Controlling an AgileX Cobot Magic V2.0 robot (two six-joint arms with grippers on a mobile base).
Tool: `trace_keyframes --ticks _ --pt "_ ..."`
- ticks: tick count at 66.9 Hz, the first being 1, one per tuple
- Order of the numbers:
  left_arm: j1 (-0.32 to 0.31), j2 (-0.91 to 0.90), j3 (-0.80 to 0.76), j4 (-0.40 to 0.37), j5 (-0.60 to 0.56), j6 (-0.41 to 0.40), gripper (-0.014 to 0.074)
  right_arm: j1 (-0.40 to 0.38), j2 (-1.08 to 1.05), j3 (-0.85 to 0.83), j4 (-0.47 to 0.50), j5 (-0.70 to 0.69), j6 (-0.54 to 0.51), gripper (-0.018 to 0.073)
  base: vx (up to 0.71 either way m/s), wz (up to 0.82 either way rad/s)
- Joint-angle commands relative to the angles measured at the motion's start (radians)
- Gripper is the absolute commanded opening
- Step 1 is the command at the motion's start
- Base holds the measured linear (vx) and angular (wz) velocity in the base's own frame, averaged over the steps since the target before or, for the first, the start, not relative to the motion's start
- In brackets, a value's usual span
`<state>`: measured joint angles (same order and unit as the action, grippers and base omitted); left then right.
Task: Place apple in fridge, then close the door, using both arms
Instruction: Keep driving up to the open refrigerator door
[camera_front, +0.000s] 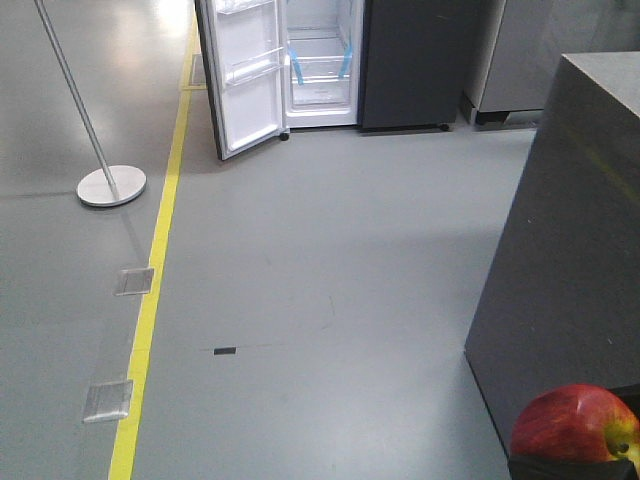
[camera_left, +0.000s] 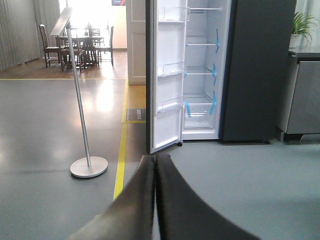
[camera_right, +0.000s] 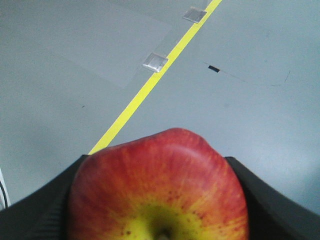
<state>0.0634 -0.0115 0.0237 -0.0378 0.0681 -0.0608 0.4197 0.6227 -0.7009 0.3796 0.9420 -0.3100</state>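
The red apple (camera_right: 157, 187) with yellow round its stem dip fills the lower right wrist view, and my right gripper (camera_right: 157, 200) is shut on it, a black finger (camera_right: 35, 210) pressing each side. In the front view the apple (camera_front: 570, 425) shows at the bottom right corner. Far ahead stands the fridge (camera_front: 415, 60), dark outside, white inside with blue tape strips, its door (camera_front: 240, 75) swung open to the left. The left wrist view shows the fridge (camera_left: 255, 70) and door (camera_left: 167, 75) too, with my left gripper (camera_left: 155, 160) shut on nothing, fingers pressed together.
A grey counter block (camera_front: 570, 260) rises on the right of the front view. A metal pole on a round base (camera_front: 110, 185) stands left of a yellow floor line (camera_front: 155, 280). Taped plates (camera_front: 133, 281) lie on the floor. Grey cabinets (camera_front: 520, 50) stand right of the fridge.
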Motion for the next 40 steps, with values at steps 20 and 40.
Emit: trace_keyframes --ticks 20,40 --pt "0.004 -0.013 -0.019 -0.004 -0.068 -0.003 -0.0006 0.0 0.002 -0.027 0.025 -0.06 -0.011 0.0088 0.39 0.13" --pt "0.004 -0.013 -0.019 -0.004 -0.068 -0.003 -0.0006 0.0 0.002 -0.027 0.025 -0.06 -0.011 0.0088 0.39 0.14"
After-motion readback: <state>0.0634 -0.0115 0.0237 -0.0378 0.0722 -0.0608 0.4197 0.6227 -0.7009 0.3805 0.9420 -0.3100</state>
